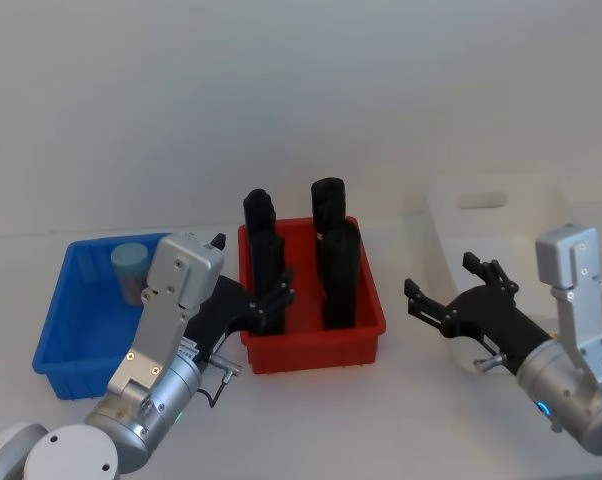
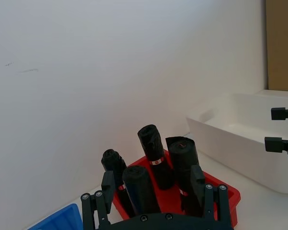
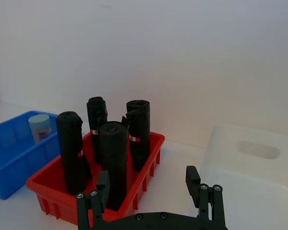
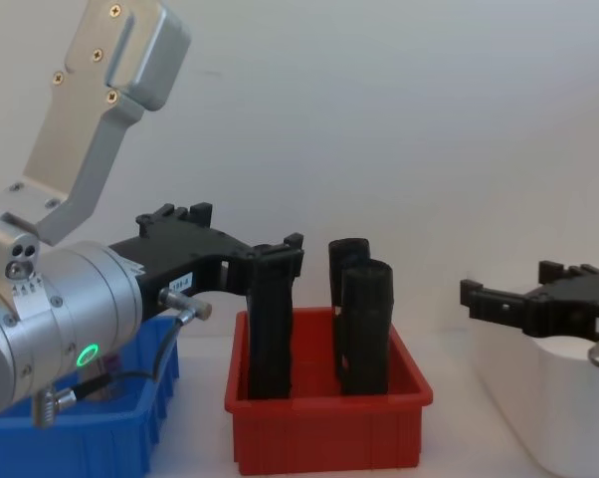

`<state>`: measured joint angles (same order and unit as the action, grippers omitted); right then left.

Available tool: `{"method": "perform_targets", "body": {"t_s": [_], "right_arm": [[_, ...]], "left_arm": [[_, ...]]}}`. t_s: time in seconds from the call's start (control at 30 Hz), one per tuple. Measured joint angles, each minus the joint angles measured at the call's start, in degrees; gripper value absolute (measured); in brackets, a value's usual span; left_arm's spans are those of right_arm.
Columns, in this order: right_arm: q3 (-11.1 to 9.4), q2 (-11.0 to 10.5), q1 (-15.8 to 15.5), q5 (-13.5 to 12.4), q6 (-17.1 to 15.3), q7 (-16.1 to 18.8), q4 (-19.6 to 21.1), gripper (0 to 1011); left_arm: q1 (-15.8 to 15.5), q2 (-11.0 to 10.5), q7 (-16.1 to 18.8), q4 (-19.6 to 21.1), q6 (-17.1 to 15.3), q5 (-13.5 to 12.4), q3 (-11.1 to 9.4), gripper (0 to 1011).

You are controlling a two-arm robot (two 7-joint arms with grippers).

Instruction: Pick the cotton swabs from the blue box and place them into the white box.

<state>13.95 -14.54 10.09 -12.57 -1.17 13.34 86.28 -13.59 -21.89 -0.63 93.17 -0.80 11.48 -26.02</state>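
One tub of cotton swabs [image 1: 131, 268], clear with a pale lid, stands at the back of the blue box [image 1: 73, 330] on the left; the right wrist view shows the tub [image 3: 39, 127] too. My left gripper [image 1: 277, 300] hovers open and empty over the left end of the red bin, to the right of the tub and apart from it. The white box [image 1: 521, 215] stands at the right. Over its near left side my right gripper [image 1: 441, 275] hangs open and empty.
A red bin [image 1: 316, 350] with several tall black rolls [image 1: 339, 270] stands between the two boxes. From the chest view, the left gripper [image 4: 240, 239] is level with the roll tops. Bare white table lies in front of all three containers.
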Motion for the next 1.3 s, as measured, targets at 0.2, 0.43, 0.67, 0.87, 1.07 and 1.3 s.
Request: {"method": "perform_targets", "body": {"t_s": [0.2, 0.43, 0.67, 0.87, 1.07, 1.3], "right_arm": [[0.5, 1.5, 3.2, 1.3, 0.9, 1.8, -4.2, 1001], [1.1, 3.2, 6.8, 2.5, 1.8, 3.6, -8.9, 1001], [1.9, 5.1, 10.4, 3.8, 2.8, 5.3, -13.8, 1001], [2.5, 6.5, 13.4, 5.0, 3.6, 6.7, -18.0, 1001], [3.1, 7.9, 16.3, 6.2, 4.5, 7.9, -22.2, 1001], [3.5, 9.2, 19.3, 7.1, 5.6, 8.8, -26.9, 1001]], "left_arm": [[0.0, 0.0, 0.0, 0.0, 0.0, 0.0, 0.0, 1004], [0.0, 0.0, 0.0, 0.0, 0.0, 0.0, 0.0, 1004], [0.0, 0.0, 0.0, 0.0, 0.0, 0.0, 0.0, 1004], [0.0, 0.0, 0.0, 0.0, 0.0, 0.0, 0.0, 1004], [0.0, 0.0, 0.0, 0.0, 0.0, 0.0, 0.0, 1004], [0.0, 0.0, 0.0, 0.0, 0.0, 0.0, 0.0, 1004]]}}
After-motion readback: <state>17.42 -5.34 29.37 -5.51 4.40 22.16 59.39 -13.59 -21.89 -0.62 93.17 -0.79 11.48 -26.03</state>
